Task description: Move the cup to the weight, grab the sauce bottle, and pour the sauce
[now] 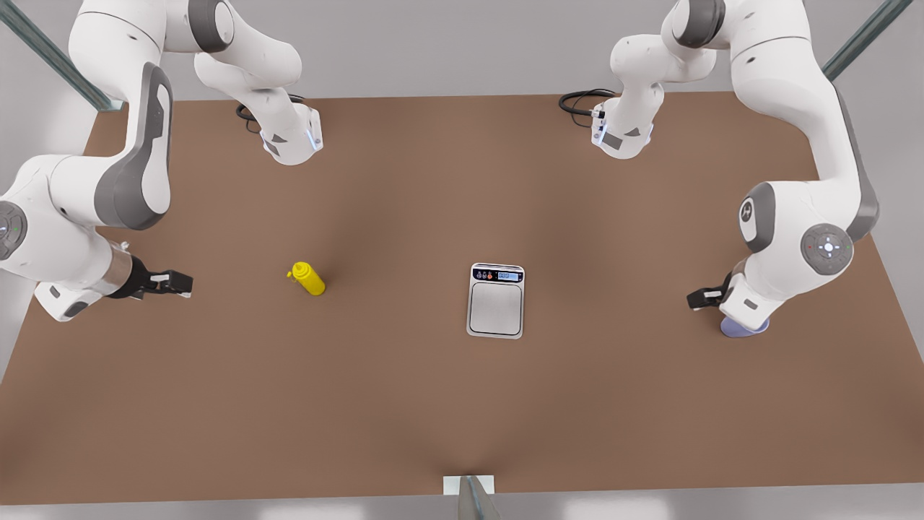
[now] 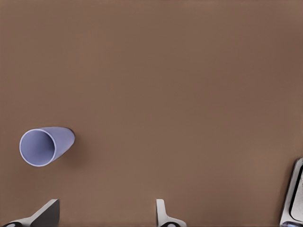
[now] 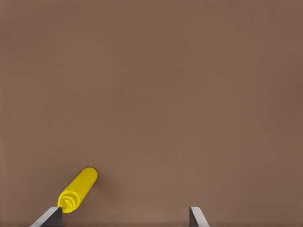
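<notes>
The pale lavender cup (image 1: 743, 328) stands on the table at the front view's right, half hidden under my left arm's wrist; the left wrist view looks into its mouth (image 2: 45, 145). Above and beside it hangs my left gripper (image 1: 704, 297), open and holding nothing (image 2: 106, 213). The weight (image 1: 496, 300), a flat scale with a steel platform, lies mid-table, and its edge (image 2: 294, 198) shows in the left wrist view. A yellow sauce bottle (image 1: 308, 278) sits left of the scale. My right gripper (image 1: 177, 283) hovers open to the bottle's left, with the bottle (image 3: 78, 189) near one finger.
The brown table (image 1: 404, 404) stretches wide around the three things. Both arm bases with cables stand at the far edge (image 1: 292, 137) (image 1: 621, 130). A small metal mount (image 1: 469, 491) sits at the near edge.
</notes>
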